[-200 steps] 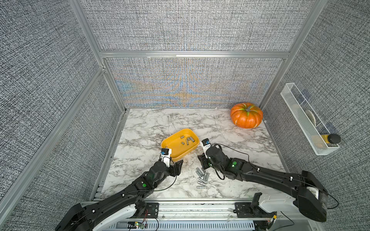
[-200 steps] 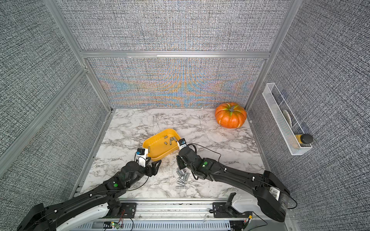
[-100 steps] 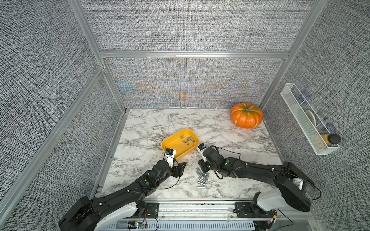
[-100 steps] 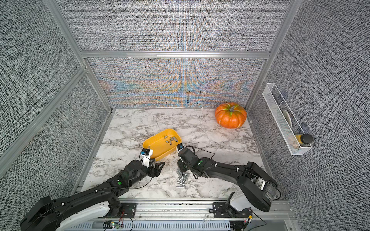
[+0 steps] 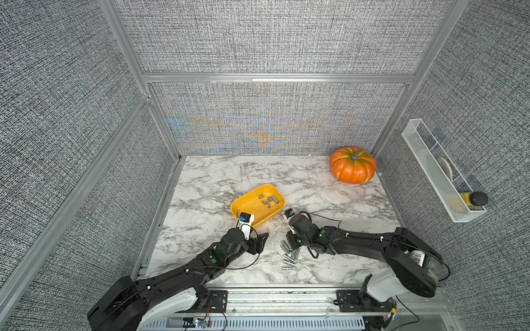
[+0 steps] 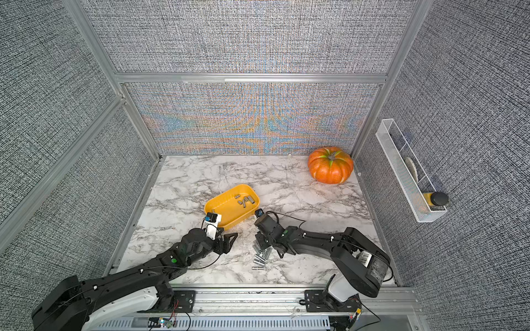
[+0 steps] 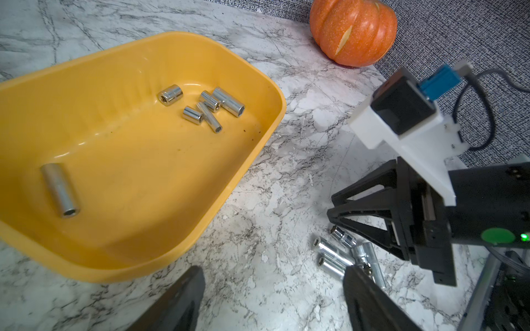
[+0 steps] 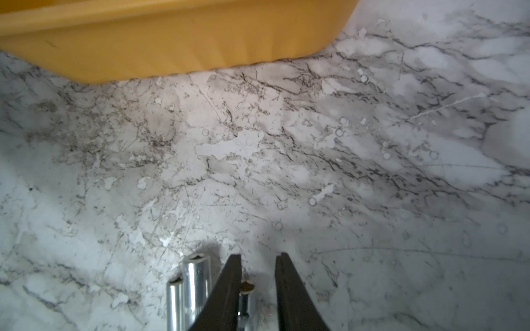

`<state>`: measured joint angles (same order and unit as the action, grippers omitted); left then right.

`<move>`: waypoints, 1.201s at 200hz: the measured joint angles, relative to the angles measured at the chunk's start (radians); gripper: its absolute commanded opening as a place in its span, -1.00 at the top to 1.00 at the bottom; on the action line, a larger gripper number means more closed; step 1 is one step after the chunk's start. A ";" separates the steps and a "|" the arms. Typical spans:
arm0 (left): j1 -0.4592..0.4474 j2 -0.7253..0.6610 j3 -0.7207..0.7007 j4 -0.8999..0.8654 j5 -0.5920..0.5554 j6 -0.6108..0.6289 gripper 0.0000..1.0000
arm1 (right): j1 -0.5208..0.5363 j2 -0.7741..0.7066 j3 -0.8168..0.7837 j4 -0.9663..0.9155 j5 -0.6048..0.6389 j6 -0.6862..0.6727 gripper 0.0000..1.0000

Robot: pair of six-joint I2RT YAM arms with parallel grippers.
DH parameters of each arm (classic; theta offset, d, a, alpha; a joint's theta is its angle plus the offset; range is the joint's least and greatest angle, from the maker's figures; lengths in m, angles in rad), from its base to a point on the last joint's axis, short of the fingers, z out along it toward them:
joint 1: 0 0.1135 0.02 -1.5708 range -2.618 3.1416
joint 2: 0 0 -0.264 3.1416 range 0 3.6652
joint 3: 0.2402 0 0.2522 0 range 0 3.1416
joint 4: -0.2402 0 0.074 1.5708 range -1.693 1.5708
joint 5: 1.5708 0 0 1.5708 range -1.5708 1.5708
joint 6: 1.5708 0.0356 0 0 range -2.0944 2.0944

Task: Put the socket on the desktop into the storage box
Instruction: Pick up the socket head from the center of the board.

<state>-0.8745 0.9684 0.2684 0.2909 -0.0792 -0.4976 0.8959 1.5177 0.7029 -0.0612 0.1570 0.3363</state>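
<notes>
1. Grey-veined white marble desktop [image 5: 218, 183]: chrome sockets [image 5: 289, 253] lie near the shallow yellow-orange plastic storage box [image 5: 249, 206].
2. Right gripper [image 8: 258, 258] straddles one slim socket [image 8: 246, 286], which points lengthwise toward the box; jaws narrow, unclamped.
3. Left gripper [image 5: 262, 243] gapes empty.

The black left arm [image 5: 206, 262] and black right arm [image 5: 361, 243] stretch low from the front edge of the white marble-patterned desktop [image 5: 218, 177] toward its middle. The left gripper [image 5: 260, 243] lies nearly level, its 2 jaws spread wide; the right gripper [image 5: 290, 244] tilts downward, its 2 jaws a narrow gap apart.
</notes>
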 measured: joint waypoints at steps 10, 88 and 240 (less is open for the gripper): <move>0.000 0.004 0.002 0.000 0.000 0.000 -0.63 | 0.000 -0.003 -0.005 -0.005 0.000 0.003 0.44; 0.000 0.008 0.003 0.000 0.000 0.005 -0.64 | 0.000 0.011 -0.007 -0.017 -0.021 0.006 0.43; 0.000 -0.007 0.003 -0.001 -0.001 0.011 -0.65 | 0.008 -0.026 -0.030 -0.032 -0.050 0.022 0.31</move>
<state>-0.8745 0.9611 0.2710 0.2901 -0.0799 -0.4862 0.9039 1.4921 0.6727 -0.0937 0.1070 0.3584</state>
